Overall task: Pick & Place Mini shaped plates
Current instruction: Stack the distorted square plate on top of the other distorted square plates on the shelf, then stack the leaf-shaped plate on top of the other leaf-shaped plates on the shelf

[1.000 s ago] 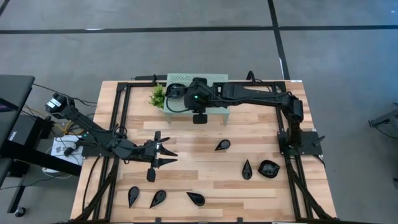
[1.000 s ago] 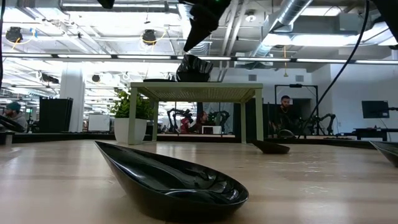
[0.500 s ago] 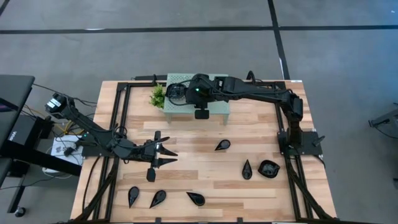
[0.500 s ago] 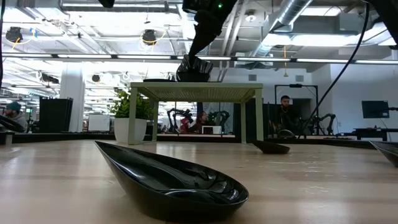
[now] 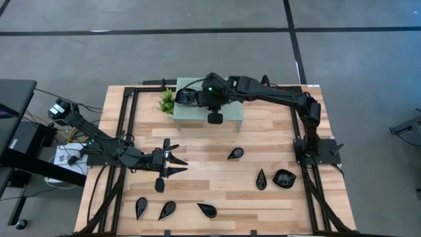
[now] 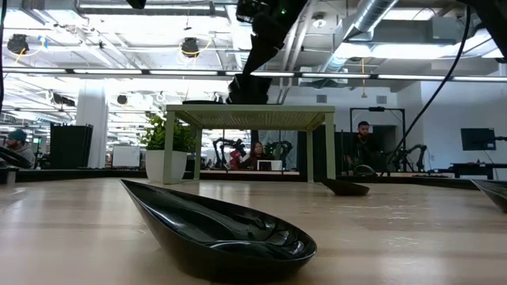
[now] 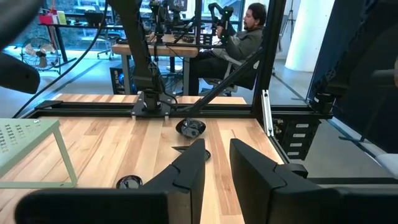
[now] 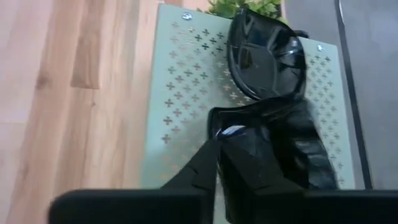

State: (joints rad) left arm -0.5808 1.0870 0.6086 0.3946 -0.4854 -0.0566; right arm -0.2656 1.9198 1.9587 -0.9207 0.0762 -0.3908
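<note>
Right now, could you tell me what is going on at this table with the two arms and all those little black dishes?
The robot is moving small glossy black dishes onto the mint-green perforated stand at the far edge of the wooden table. The right gripper is over the stand, beside the black dishes already lying on top. The left gripper waits over the table, fingers apart and empty. Several teardrop dishes, such as one mid-table, lie on the wood.
</note>
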